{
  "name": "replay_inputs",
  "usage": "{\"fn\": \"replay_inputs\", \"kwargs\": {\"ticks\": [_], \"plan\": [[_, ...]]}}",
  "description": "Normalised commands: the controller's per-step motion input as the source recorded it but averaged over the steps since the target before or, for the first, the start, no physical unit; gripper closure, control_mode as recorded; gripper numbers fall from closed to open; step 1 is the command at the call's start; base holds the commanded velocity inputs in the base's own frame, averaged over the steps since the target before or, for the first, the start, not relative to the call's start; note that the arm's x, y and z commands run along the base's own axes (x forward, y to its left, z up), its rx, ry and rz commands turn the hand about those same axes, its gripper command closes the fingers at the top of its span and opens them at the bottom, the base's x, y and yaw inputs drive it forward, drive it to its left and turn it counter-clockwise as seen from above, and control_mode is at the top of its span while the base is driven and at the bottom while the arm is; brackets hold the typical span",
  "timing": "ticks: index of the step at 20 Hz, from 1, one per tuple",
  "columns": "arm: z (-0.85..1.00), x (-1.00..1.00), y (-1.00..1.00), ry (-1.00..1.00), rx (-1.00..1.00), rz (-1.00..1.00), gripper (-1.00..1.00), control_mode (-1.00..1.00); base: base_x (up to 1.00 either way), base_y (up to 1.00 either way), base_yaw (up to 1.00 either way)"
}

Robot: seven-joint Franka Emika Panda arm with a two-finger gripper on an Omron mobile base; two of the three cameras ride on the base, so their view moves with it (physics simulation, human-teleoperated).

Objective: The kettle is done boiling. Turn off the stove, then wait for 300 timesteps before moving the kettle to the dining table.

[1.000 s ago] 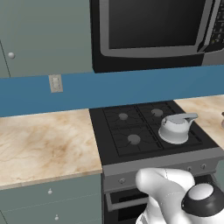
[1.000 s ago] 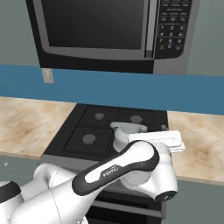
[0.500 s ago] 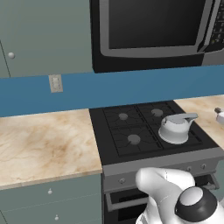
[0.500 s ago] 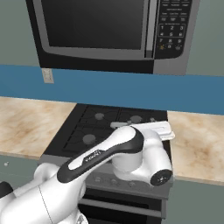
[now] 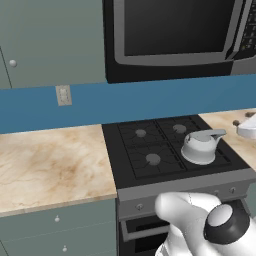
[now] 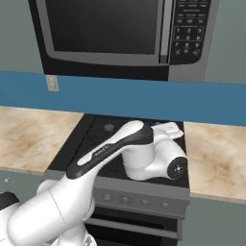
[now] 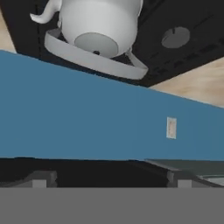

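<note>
Left base view: the stove [image 5: 170,150] stands between two beige marble counters [image 5: 50,165], against a blue backsplash [image 5: 150,102] under a black microwave [image 5: 175,35] and grey-green wall cabinets [image 5: 50,40]. A white wall outlet [image 5: 63,95] sits on the backsplash left of the stove. The kettle [image 5: 201,146] rests on the front right burner, near the stove's right edge, handle arched over its top. Part of the robot's white hand shows at the far right counter edge. The small knobs line the grey front panel.

Right base view: the microwave keypad [image 6: 187,29] carries markings too small to read; lettering on the arm's dark band is illegible. The arm hides most of the kettle here.

Hand view, rolled over: kettle [image 7: 98,26] with spout and handle, and the outlet [image 7: 171,127]. Whether the pincer is released or clenched cannot be told.
</note>
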Motion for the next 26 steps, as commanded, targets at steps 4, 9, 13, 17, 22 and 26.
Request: {"fn": "replay_inputs", "kwargs": {"ticks": [4, 9, 13, 17, 22, 26], "plan": [[-0.13, 0.50, 0.00, 0.08, -0.20, 0.20, -1.00, -1.00, 0.00, 0.00, 0.00], [-0.24, 0.36, 0.00, 0.01, -0.20, 0.25, -1.00, -1.00, 0.00, 0.00, 0.00], [-0.15, 0.28, 0.00, 0.00, -0.20, 0.26, -1.00, -1.00, 0.00, 0.00, 0.00], [-0.02, 0.05, 0.01, 0.00, -0.19, 0.23, -1.00, -1.00, 0.00, 0.00, 0.00], [-0.08, 0.00, 0.01, 0.00, -0.19, 0.17, -1.00, -1.00, 0.00, 0.00, 0.00], [-0.08, -0.16, 0.06, 0.00, -0.18, 0.12, -1.00, -1.00, 0.00, 0.00, 0.00]]}}
